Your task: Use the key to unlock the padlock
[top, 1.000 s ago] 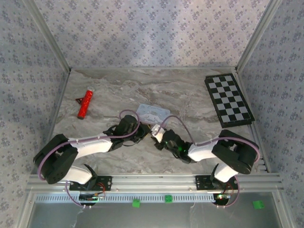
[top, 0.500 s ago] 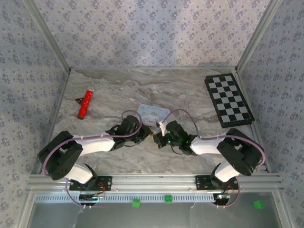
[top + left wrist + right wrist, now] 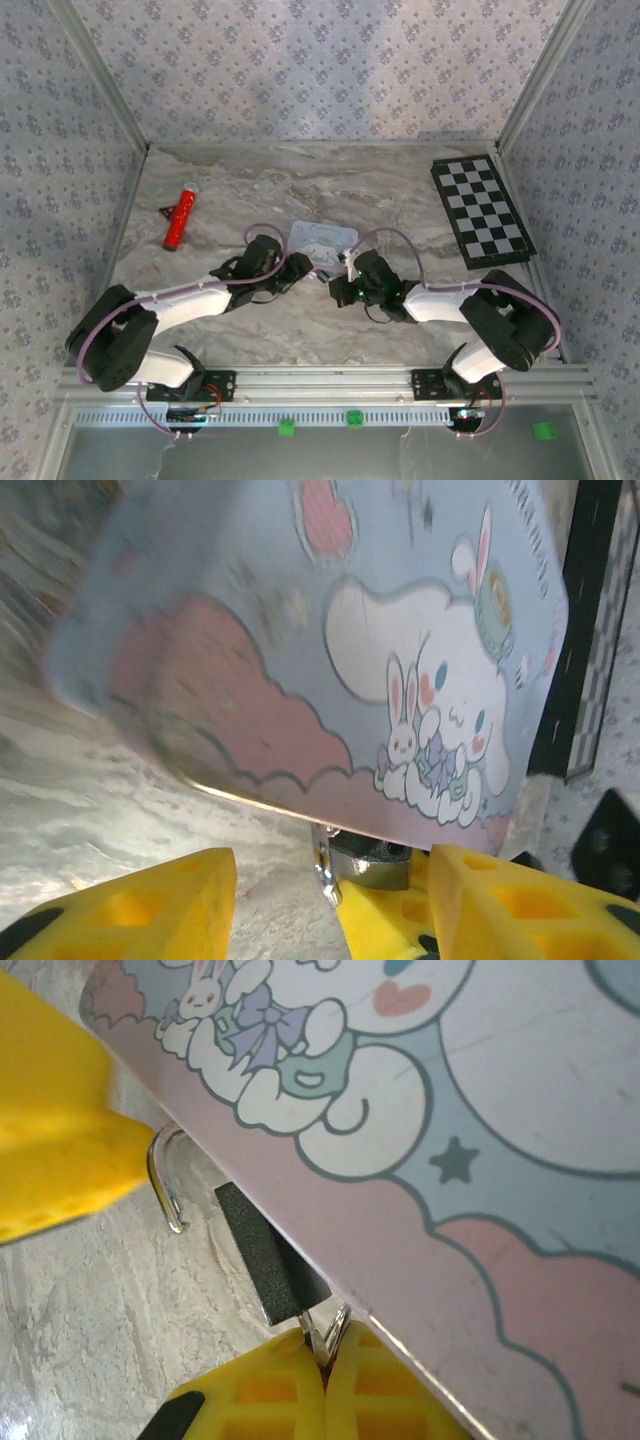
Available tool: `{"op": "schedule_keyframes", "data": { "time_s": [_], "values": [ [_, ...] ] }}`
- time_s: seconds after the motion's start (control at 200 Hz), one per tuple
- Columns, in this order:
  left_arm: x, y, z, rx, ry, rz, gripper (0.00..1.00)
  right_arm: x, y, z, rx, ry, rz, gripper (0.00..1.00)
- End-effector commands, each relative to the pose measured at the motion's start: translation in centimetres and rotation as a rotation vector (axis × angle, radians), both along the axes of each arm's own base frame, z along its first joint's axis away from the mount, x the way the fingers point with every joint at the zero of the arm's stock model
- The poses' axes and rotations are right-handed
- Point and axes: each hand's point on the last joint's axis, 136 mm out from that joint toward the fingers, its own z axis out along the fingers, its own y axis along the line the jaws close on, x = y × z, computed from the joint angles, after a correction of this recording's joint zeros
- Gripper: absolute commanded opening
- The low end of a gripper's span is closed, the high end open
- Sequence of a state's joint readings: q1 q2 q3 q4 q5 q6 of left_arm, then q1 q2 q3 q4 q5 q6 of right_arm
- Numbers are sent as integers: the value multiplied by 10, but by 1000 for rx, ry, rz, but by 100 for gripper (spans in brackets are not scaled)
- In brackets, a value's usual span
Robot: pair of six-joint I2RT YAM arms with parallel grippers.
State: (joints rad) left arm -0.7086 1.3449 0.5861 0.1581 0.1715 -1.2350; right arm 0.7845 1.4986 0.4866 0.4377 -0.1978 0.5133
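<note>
At the near edge of the pale blue tin (image 3: pixel 322 238), the dark padlock (image 3: pixel 268 1255) lies with its shackle (image 3: pixel 165 1182) hooked free; left gripper (image 3: pixel 322 895) has just spread its jaws, right gripper (image 3: pixel 322 1365) pinches the key (image 3: pixel 325 1335), so unlocking looks done

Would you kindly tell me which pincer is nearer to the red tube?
Left. The left pincer lies to the right of the red tube, beside the pale blue tin. The right pincer is farther right, beyond the left one.
</note>
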Motion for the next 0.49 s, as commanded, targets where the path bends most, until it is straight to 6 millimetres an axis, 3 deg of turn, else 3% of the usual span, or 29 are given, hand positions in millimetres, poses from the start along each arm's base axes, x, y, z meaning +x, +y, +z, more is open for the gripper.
{"op": "schedule_keyframes", "data": {
  "time_s": [0.0, 0.23, 0.345, 0.49],
  "values": [
    [4, 21, 9, 41, -33, 19, 59, 2, -8, -1, 21, 32, -37, 0],
    [26, 51, 28, 216, -86, -12, 71, 6, -13, -1, 39, 56, -70, 0],
    [40, 50, 25, 284, -88, -54, 74, 10, -21, -3, 55, 74, -111, 0],
    [53, 30, 12, 276, -61, -112, 74, 16, -33, -7, 65, 100, -165, 0]
  ]
}}
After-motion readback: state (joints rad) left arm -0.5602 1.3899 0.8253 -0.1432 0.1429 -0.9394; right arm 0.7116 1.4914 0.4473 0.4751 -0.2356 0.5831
